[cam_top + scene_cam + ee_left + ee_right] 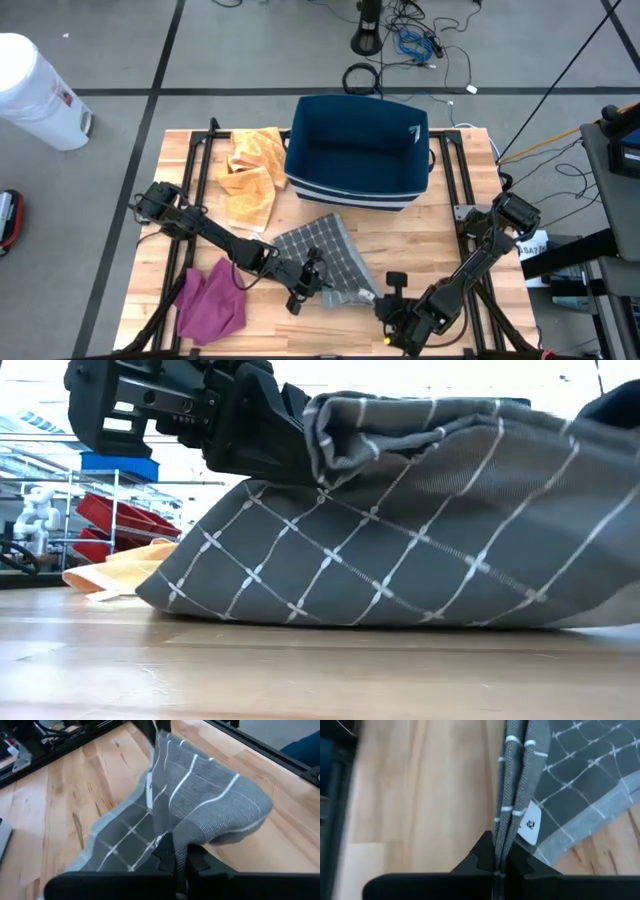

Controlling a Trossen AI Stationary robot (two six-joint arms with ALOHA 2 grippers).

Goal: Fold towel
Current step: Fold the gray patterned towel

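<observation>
A grey towel (325, 255) with a thin white grid pattern lies rumpled on the wooden table near its front edge, in front of the blue bin. Its front part is lifted and doubled into a fold, and a small white label shows near one hem.

A pale wooden plank table (440, 240) stands on a grey concrete floor (200, 50) crossed by dark seams. Beyond the table, black cables (420, 40) tangle; left of it, a white cylindrical bin (35, 90).
</observation>
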